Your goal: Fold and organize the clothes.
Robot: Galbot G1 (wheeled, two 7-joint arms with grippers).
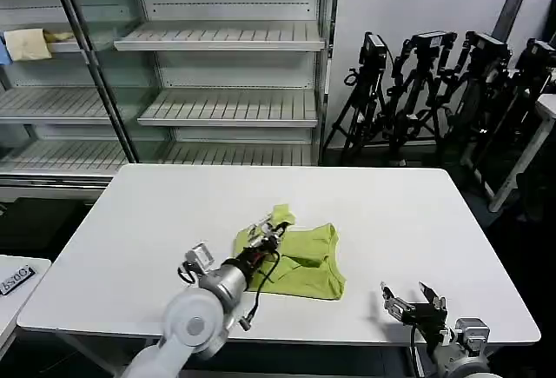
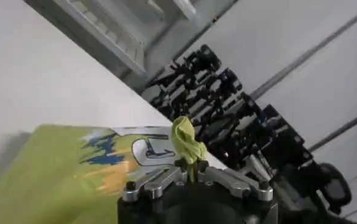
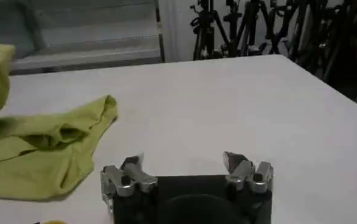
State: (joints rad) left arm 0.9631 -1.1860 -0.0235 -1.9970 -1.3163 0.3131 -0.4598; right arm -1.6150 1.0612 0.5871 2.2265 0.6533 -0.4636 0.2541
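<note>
T-shirt (image 1: 300, 263): 1 lime yellow-green shirt, crumpled and part-folded, lying near the middle of the white table (image 1: 391, 213), slightly toward the robot's edge.

Left gripper (image 1: 268, 234) is over the shirt's left-rear part, fingers pinched together on a bunched tip of the fabric, which sticks up as a small tuft. Left wrist view confirms it: jaws closed with a twist of green cloth (image 2: 187, 141) standing out between them. The rest of the shirt hangs and lies below, so it's a 1-point hold, not a clean edge grip.

Right gripper (image 1: 411, 297) is parked near the table's front-right edge, well apart from the shirt, jaws spread wide, holding nothing. Right wrist view shows both fingers (image 3: 124, 178) apart over bare table, with the shirt (image 3: 50, 155) off to one side.

Step in hand, as I read it: lift or drag the pinched part to spread or fold the shirt. To do it well:
- pull slowly and low, so the thin pinch doesn't slip
- carry it across the body and lay the fabric flat, not in a heap
- bring the right gripper in to pin or take the opposite edge; 1 grip lifts just part of the shirt while the rest stays on the table

Writing: left wrist view shows a blue, yellow and white print (image 2: 123, 151) on the cloth; nothing legible. A dark label (image 1: 16, 280) at the far left edge carries white characters, too small to read.
</note>
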